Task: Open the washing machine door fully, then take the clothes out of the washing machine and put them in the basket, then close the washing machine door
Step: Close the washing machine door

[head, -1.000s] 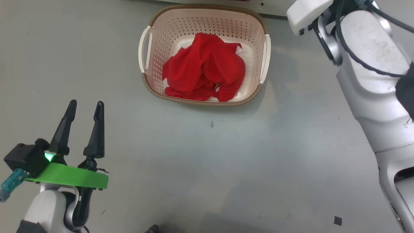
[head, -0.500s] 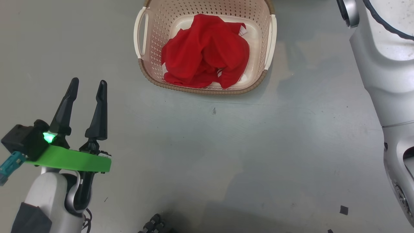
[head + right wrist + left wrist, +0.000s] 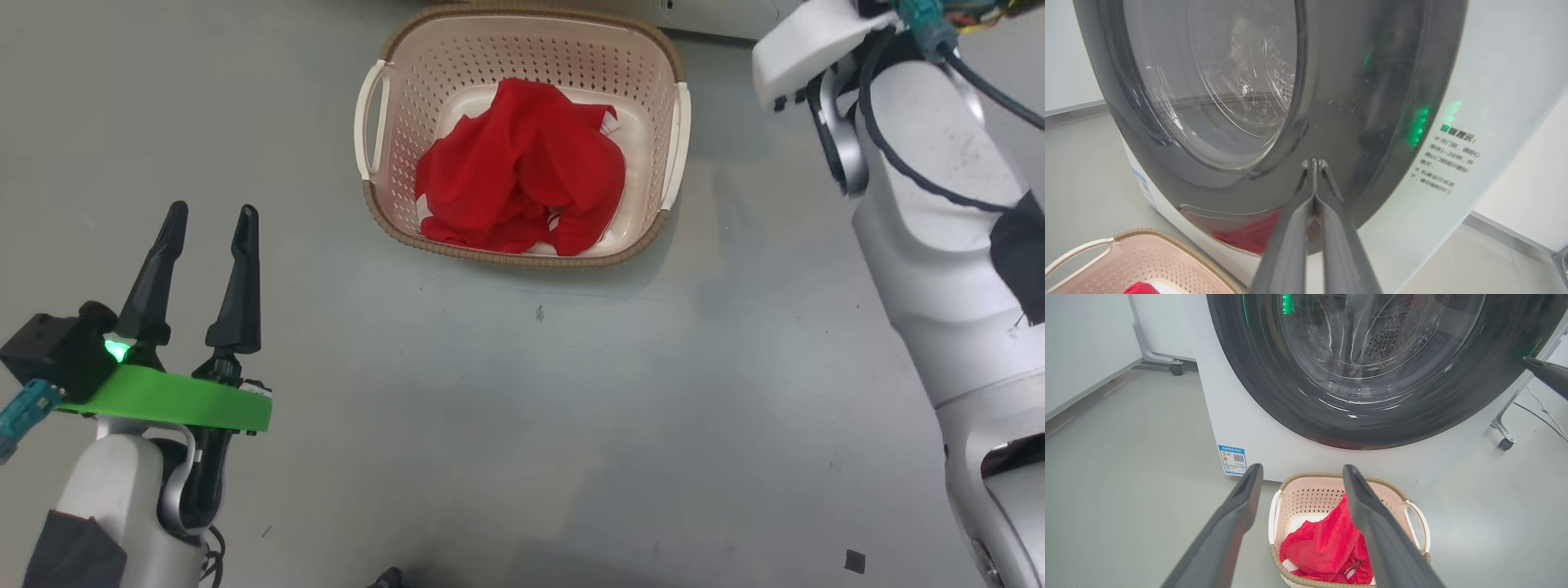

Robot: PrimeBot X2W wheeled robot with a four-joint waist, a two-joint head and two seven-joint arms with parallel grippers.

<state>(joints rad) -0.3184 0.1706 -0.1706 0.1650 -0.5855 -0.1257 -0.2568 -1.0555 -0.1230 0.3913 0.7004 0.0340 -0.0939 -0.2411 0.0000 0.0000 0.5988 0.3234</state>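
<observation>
The cream basket (image 3: 384,122) stands on the grey floor with the red clothes (image 3: 518,192) heaped inside it. My left gripper (image 3: 211,216) hovers open and empty to the basket's lower left. In the left wrist view its fingers (image 3: 1237,514) frame the basket (image 3: 1414,510) and clothes (image 3: 1323,547), below the washing machine (image 3: 1241,416). The washing machine door (image 3: 1274,388) lies flat against the machine's front. My right gripper (image 3: 1313,163) is shut, its tips touching the door's black ring (image 3: 1351,102). The pale right forearm (image 3: 922,204) rises at the right.
A blue label (image 3: 1232,459) is stuck low on the machine's front. Wheeled frame legs (image 3: 1175,369) stand left of the machine and another caster (image 3: 1506,443) right of it. A small dark scrap (image 3: 853,560) lies on the floor.
The head camera dipped and came back, so the whole picture shifted. Basket and clothes stand as before; both grippers have moved a little.
</observation>
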